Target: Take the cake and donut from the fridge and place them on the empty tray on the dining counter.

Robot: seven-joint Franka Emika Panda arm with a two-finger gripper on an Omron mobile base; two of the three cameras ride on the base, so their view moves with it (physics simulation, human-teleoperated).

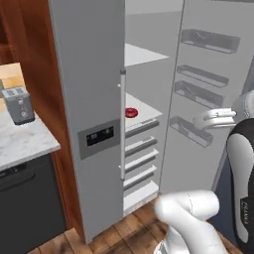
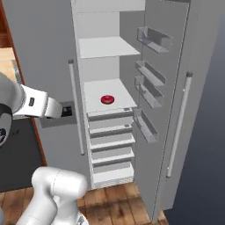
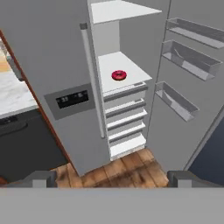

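Donut (image 3: 119, 75) sits mid-shelf in the fridge (image 3: 65, 65); gripper (image 3: 112, 179), wide and empty, should probably approach level.

Flat, even rendered light, no obvious source. Fridge (image 1: 89, 99) interior reads bright white-grey; shelves (image 2: 107, 94) cast only faint soft shadows. Donut (image 3: 119, 75) has a small specular glint. No glare anywhere. All views soft and low-res, edges slightly smeared, toaster (image 1: 18, 105) detail mushy. Dark blue-black background right of the door. No visible lens distortion at the edges.
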